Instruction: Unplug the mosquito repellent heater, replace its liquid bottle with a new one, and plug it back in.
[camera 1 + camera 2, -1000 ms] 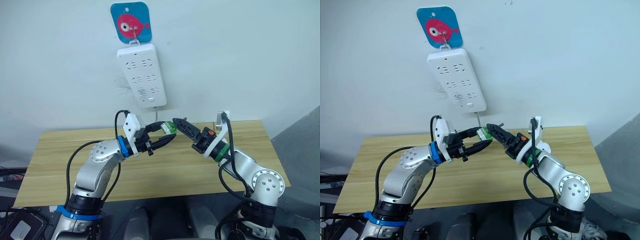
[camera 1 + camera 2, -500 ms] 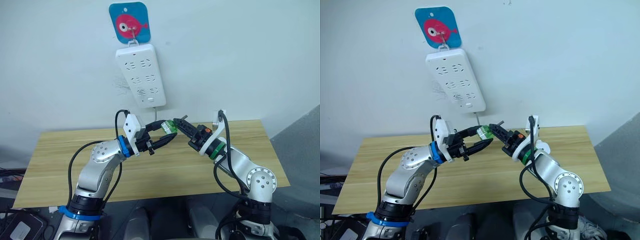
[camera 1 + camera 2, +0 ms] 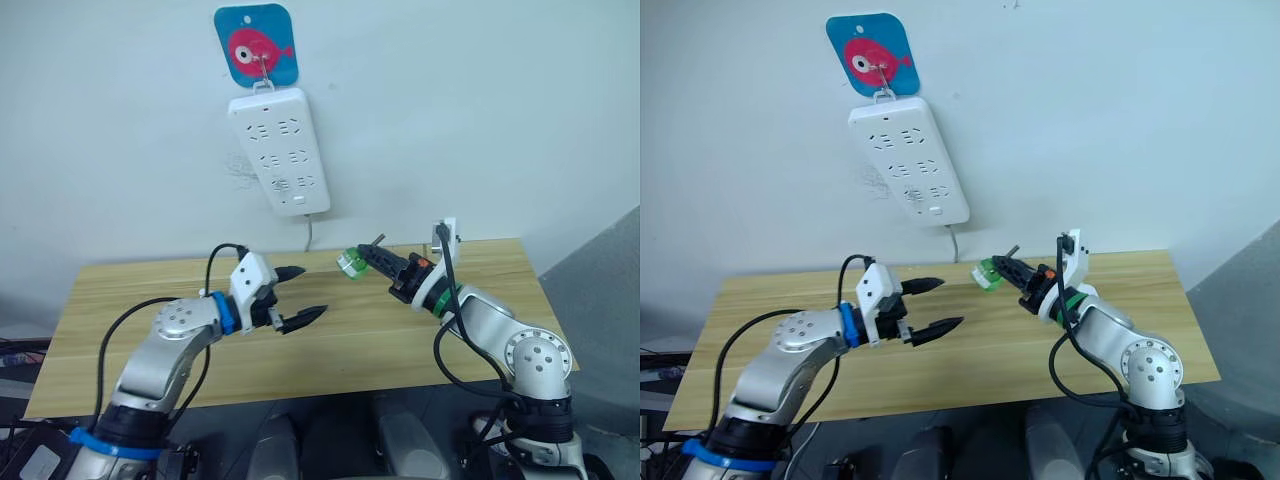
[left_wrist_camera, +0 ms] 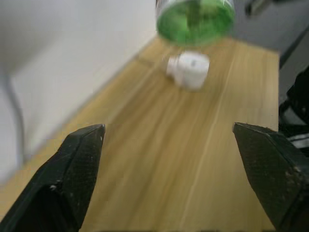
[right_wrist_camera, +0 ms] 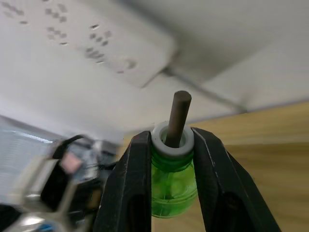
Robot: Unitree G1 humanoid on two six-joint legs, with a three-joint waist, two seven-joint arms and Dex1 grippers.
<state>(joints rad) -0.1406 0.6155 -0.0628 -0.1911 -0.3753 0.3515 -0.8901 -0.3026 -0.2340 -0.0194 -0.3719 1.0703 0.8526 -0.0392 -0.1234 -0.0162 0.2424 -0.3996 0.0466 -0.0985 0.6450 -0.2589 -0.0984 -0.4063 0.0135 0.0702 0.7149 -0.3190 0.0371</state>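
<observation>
Mosquito repellent heater [image 4: 189, 71], small white unit, sits on the bench [image 3: 400, 340] beyond the green liquid bottle [image 3: 351, 262] as seen from the left wrist, blurred, orientation can't tell. Bottle is off the bench surface, in the air, pinched at its white neck by the right hand [image 3: 372, 258], fingers [image 5: 133, 183] pressed on both sides of the collar, dark wick rod sticking up out of the neck. Left hand [image 3: 297, 295] is spread wide, both black fingers [image 4: 77, 164] well apart with nothing between them, hovering above the bench on the left-arm side of the bottle, clear gap between its tips and the bottle. Open bench room under and around the bottle, bare wood toward the front edge and toward both ends. Bench is light wood with visible grain, back edge against a white wall [image 3: 480, 110]. Power strip [image 3: 279, 152], long white multi-socket, hangs on the wall above the bottle, tilted slightly, cord dropping from its lower end behind the bench. Blue card with a red fish [image 3: 256, 45] is just above the strip at its hook. Grey surface shows past the bench's right-arm end.
</observation>
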